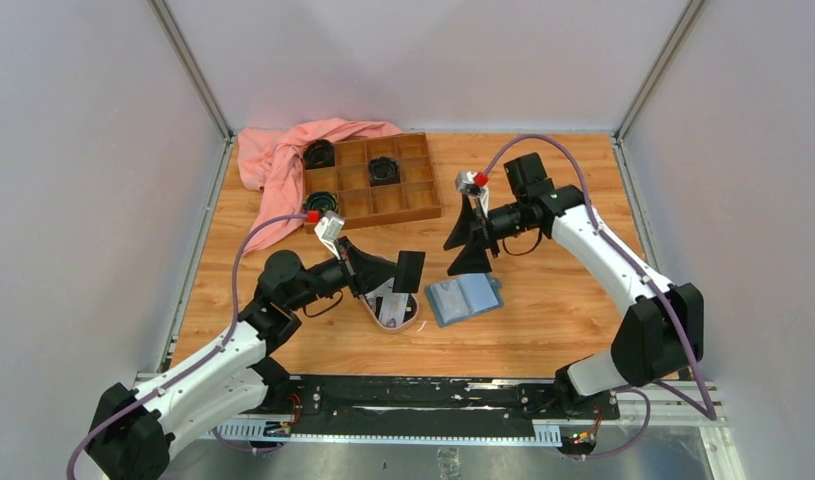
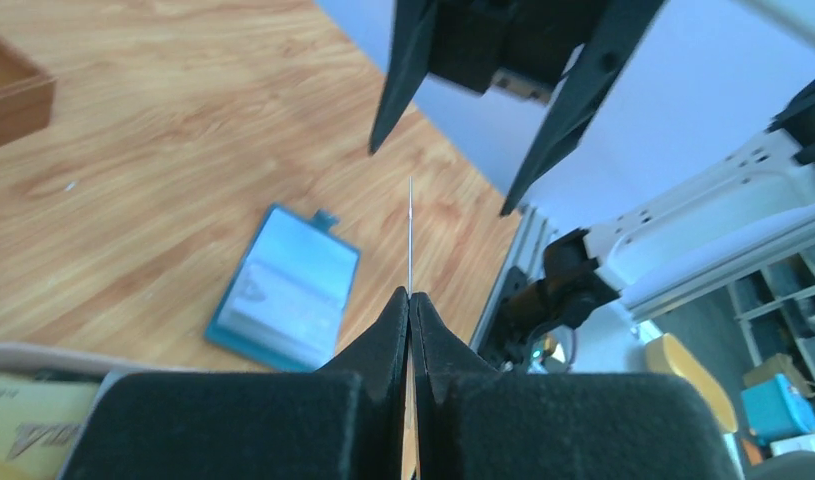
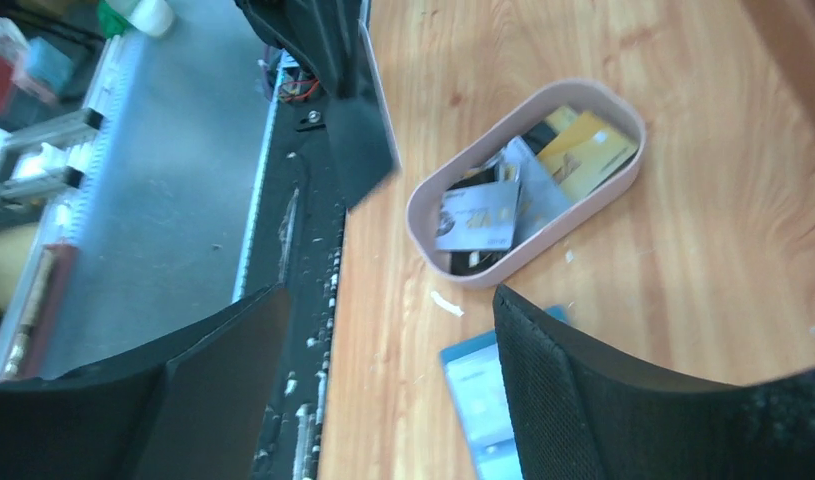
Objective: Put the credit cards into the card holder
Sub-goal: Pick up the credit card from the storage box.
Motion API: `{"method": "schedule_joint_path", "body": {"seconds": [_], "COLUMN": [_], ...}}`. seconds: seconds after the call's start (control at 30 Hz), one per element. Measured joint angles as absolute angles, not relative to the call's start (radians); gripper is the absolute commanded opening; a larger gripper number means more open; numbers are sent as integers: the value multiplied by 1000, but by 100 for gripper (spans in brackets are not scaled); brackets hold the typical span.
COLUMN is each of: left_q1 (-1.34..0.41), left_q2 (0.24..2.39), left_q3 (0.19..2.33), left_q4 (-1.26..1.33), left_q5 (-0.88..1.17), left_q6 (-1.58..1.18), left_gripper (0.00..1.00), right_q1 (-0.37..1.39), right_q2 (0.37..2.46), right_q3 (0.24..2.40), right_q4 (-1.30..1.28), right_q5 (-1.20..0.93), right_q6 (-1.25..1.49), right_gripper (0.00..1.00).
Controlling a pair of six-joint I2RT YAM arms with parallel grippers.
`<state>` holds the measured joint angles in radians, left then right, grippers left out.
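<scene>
With left fingers [image 2: 403, 325] pressed together, pinched 1 of the credit cards [image 2: 410, 230] by its lower edge, seemingly black, upright and edge-on to the left wrist view, clear of the surface [image 1: 543, 320]. Held it close beside the pink dish [image 3: 428, 195], where several more cards [image 3: 478, 215] lay heaped, grey-white and yellow-gold among them. Found the card holder [image 1: 463, 298] just right of the dish, flat on the wood and folded open, pale slots facing up; could not tell whether any slot was filled. Held the right fingers [image 1: 472, 262] spread wide and gripping nothing, above the holder's far side, tips aimed down and toward the pinched card.

Judged the step as mid-transfer: 1 card out of the dish, not yet in the holder. Next, probably needed to carry that card rightward, tip it nearly flat, square its leading edge to a slot mouth and slide it home, or else pass it first to the spread right fingers. Likely needed a steadying press on the holder too, being light, loose and apt to skid under a pushed card.
</scene>
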<state>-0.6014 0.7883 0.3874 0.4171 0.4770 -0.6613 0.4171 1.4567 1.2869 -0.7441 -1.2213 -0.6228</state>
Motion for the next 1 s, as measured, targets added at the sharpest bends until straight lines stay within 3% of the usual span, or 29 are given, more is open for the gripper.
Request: {"method": "schedule_joint_path", "body": {"seconds": [0.2, 0.5, 0.83, 1.0], "left_q1": [-668, -727, -761, -762], "left_q2": [846, 935, 1018, 1026], "left_q3": [385, 385, 385, 385], "left_q4": [574, 707, 824, 860], "left_q5": [422, 328, 279, 268], "left_q6": [-720, -770, -818, -826], "left_gripper": [0, 0, 0, 0], "right_q1": [353, 353, 353, 356], "right_q2": [1373, 1357, 1357, 1357], "right_q3": [999, 960, 959, 955], "right_q4": [-347, 8, 197, 243], "right_q5": [-1347, -1405, -1393, -1386], "right_q6": [-181, 200, 437, 493], "right_gripper": [86, 79, 37, 9]}}
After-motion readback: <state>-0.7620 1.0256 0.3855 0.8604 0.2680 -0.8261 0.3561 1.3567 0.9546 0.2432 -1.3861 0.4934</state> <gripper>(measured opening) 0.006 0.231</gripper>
